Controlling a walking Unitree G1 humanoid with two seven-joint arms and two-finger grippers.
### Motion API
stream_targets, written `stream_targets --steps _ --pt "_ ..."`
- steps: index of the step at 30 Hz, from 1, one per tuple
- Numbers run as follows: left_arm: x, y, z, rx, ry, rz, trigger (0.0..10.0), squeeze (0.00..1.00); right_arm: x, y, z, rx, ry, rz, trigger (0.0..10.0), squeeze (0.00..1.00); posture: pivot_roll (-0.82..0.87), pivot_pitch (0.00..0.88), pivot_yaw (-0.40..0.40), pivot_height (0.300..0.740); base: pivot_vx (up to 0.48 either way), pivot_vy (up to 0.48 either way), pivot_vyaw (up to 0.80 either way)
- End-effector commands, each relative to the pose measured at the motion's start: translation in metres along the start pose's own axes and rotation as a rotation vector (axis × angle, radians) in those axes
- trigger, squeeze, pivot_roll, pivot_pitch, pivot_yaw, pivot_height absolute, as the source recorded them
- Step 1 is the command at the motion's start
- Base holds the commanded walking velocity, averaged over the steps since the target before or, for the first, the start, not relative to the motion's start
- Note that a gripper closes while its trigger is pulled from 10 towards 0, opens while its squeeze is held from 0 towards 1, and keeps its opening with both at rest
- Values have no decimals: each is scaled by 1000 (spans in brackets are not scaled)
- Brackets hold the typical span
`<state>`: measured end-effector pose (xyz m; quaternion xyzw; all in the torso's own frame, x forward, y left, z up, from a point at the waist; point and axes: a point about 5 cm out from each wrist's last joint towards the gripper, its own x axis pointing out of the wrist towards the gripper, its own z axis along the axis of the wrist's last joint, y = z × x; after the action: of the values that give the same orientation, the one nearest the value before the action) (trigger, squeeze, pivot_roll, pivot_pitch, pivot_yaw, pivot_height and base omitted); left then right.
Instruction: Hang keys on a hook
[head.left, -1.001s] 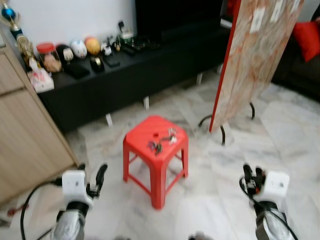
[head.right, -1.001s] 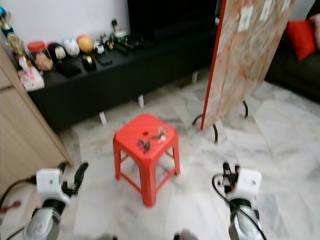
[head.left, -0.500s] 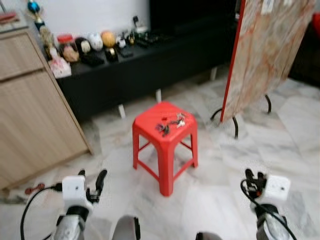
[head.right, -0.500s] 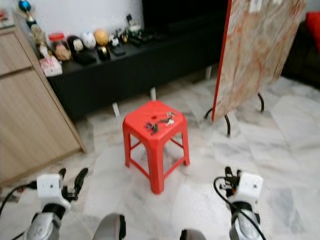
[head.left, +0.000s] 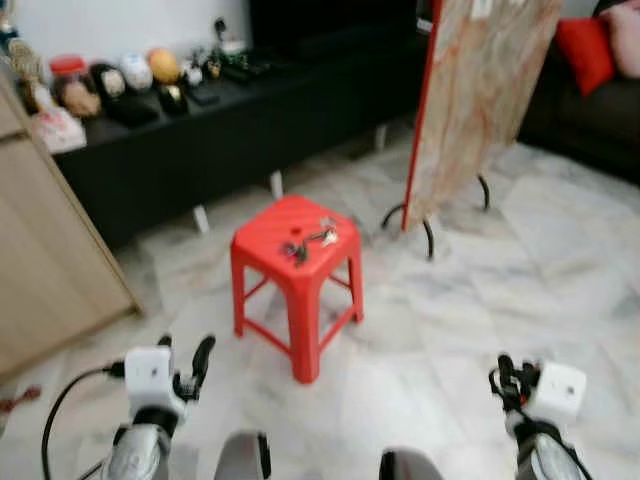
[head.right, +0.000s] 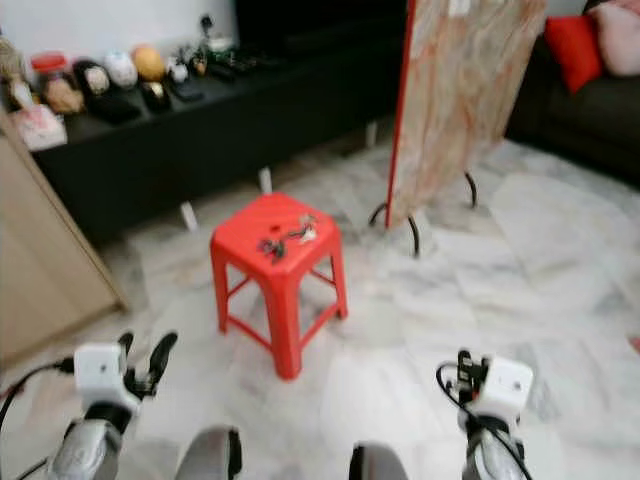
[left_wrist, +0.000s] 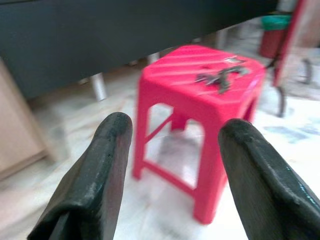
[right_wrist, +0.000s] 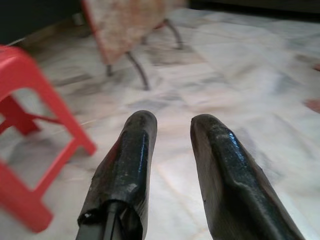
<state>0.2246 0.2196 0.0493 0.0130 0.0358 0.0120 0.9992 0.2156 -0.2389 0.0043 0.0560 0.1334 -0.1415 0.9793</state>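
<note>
Keys (head.left: 308, 241) sit on top of the red stool (head.left: 296, 262), long axis running slantwise across the seat. Left pincer (left_wrist: 170, 165) is wide and empty, pointed straight at the stool, so it's the nearer one. Right pincer (right_wrist: 167, 150) is narrow and empty, off to the stool's side.

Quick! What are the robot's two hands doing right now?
Left hand: open, holding nothing.
Right hand: open a little, holding nothing.
</note>
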Motion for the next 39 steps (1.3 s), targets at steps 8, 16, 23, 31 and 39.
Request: stream_targets --steps 8,16,23,31,39 --pt "3 -2 4 -7 -10 -20 10000 0 0 -2 -4 7 2 -16 10000 0 -11 0 -22 620 301 0 0" --pt "4 -2 4 -5 -10 -22 10000 0 3 -2 -5 10 6 -15 10000 0 -9 0 -24 620 308 0 0" --pt "4 -2 4 -5 -6 -23 10000 0 4 -3 -6 14 9 -19 10000 0 -7 0 -24 620 309 0 0" --pt "7 2 2 -4 2 -16 10000 0 4 0 -11 13 21 -10 10000 0 -9 0 -21 620 310 0 0" --pt "11 3 4 -3 2 -17 10000 0 2 4 -15 11 27 -3 10000 0 -12 0 -9 620 311 0 0"
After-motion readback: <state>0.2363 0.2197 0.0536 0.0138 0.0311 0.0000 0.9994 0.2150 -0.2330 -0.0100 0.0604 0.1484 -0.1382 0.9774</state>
